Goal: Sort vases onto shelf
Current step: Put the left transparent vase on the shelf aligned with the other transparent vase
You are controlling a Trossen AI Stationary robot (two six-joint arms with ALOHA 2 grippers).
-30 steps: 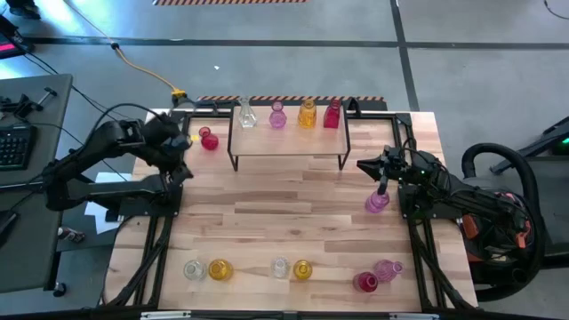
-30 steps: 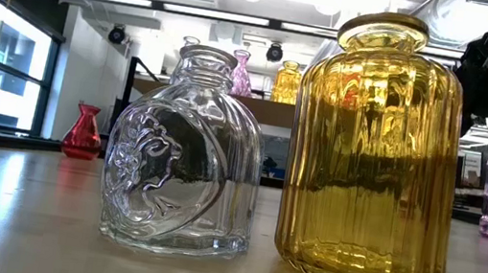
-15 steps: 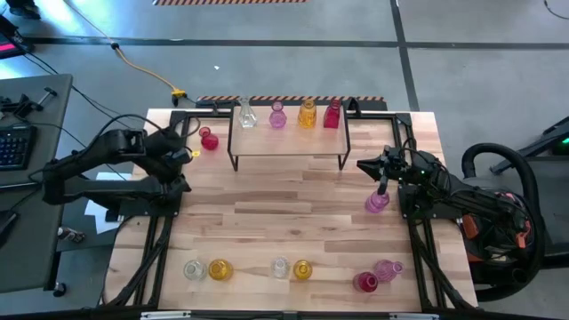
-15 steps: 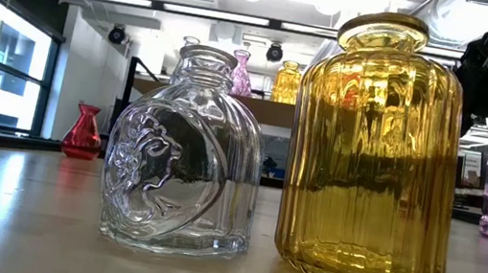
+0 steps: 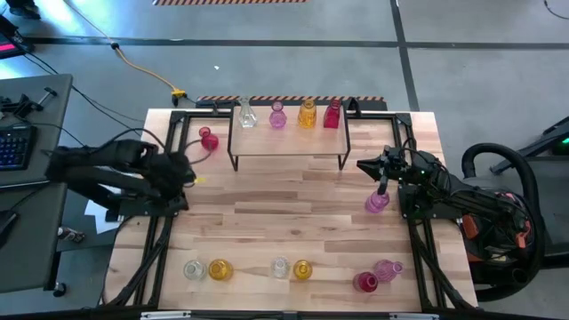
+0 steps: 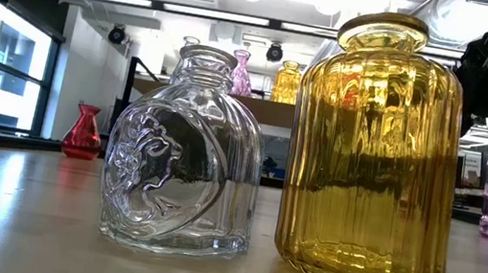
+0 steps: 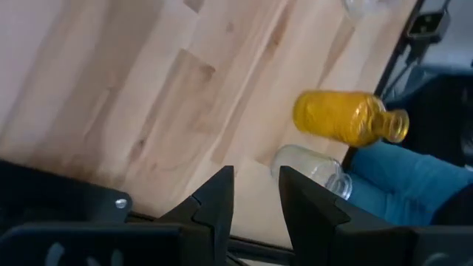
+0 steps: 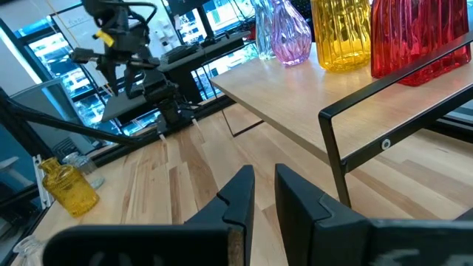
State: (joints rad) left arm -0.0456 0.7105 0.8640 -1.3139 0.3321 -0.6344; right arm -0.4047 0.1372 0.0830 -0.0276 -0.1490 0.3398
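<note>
At the left gripper (image 7: 255, 177): parted a modest way, gripping nothing. Hangs low over the left edge of the table (image 5: 267, 213), well apart from every vase; still on the move.

At the right gripper (image 8: 264, 177): all but closed, only a thin slit showing, nothing in it. Sits just beside and a little beyond a pink vase (image 5: 377, 203) standing on the table off the right end of the shelf (image 5: 289, 142). Points toward the shelf rather than down at the vase, so reads as a pause between moves, not a grasp.

On the shelf, in a row by colour: clear vase (image 5: 246, 116), pink shelf vase (image 5: 277, 116), amber vase (image 5: 307, 116), red vase (image 5: 332, 116). Keeps the near half of the board bare, likely as room for more.

Left to sort: a small red vase (image 5: 209, 140) off the shelf's left end, plus the front row (image 5: 279, 268) of six along the near edge, in pairs of clear, amber and red-pink.

Hard to make out: contact between right gripper and pink vase, from above. Blocks most of the low view with two front vases. Cuts off a patch of blue fabric (image 7: 399, 185) beyond the table edge; cannot tell what.
</note>
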